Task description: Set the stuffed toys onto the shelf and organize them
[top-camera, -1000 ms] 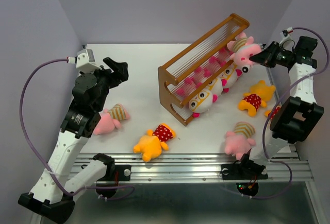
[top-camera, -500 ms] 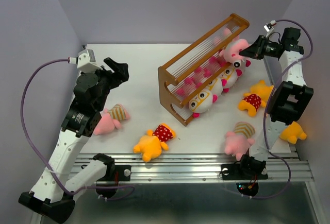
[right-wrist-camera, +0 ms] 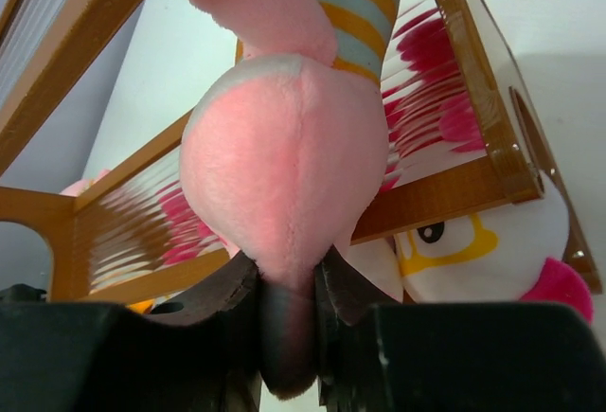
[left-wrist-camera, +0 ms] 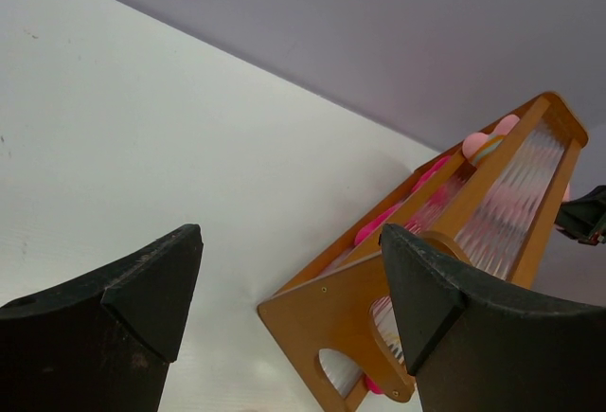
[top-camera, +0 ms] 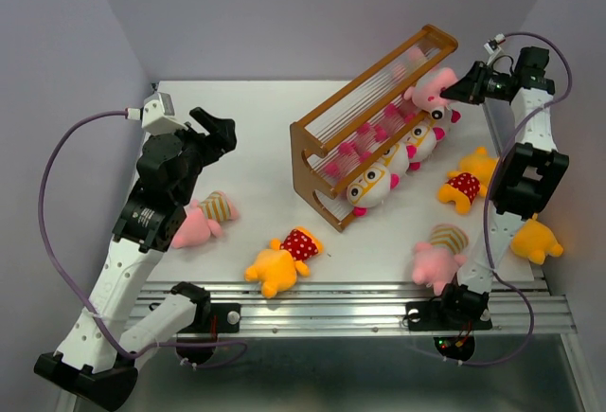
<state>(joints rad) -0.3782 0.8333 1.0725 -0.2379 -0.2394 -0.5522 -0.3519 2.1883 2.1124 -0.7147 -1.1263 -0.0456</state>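
Note:
The orange-brown shelf (top-camera: 320, 130) stands diagonally on the table, and it shows in the left wrist view (left-wrist-camera: 322, 313) and the right wrist view (right-wrist-camera: 464, 189). My right gripper (top-camera: 458, 89) (right-wrist-camera: 289, 265) is shut on a pink stuffed toy in a striped shirt (top-camera: 431, 90) (right-wrist-camera: 284, 166), held against the shelf's right end at the upper tier. White-faced toys with orange glasses (top-camera: 371, 185) (right-wrist-camera: 483, 251) sit in the lower tier. My left gripper (top-camera: 220, 133) (left-wrist-camera: 289, 237) hangs open and empty, left of the shelf.
Loose toys lie on the table: a pink one (top-camera: 204, 218) by the left arm, a yellow one (top-camera: 282, 260) at the front, a pink one (top-camera: 440, 253) front right, and yellow ones (top-camera: 467, 180) (top-camera: 536, 240) on the right. Walls close the back and sides.
My right gripper has shifted the pink toy left and back at the shelf's right end. That arm has swung left, uncovering a yellow toy at the far right. The left arm stays put.

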